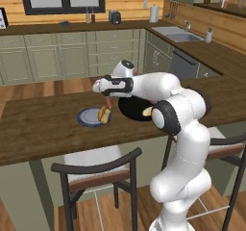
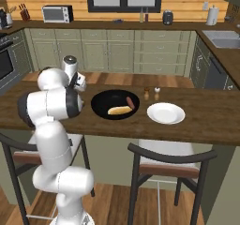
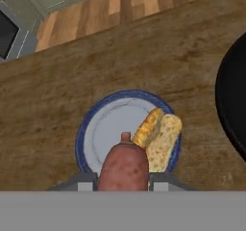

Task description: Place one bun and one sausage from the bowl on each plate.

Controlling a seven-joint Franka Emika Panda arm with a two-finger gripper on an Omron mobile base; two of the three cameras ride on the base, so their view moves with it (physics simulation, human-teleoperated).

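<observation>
Gripper (image 3: 124,184) of ours is clamped on a reddish-brown sausage (image 3: 123,167) above the blue-rimmed grey plate (image 3: 108,124), where a split golden bun (image 3: 158,138) lies. Along the wooden counter (image 2: 206,121), the black round bowl (image 2: 101,104) and white plate (image 2: 165,113) sit mid-top.

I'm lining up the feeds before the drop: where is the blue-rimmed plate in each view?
Left base view: blue-rimmed plate on the counter left of centre, under the gripper, which holds a sausage; a bun lies on it.
Right base view: I cannot pick it out; the arm covers that end of the counter.
Hand view: lower centre, bun on it.
Shared landmark: the black bowl.
</observation>
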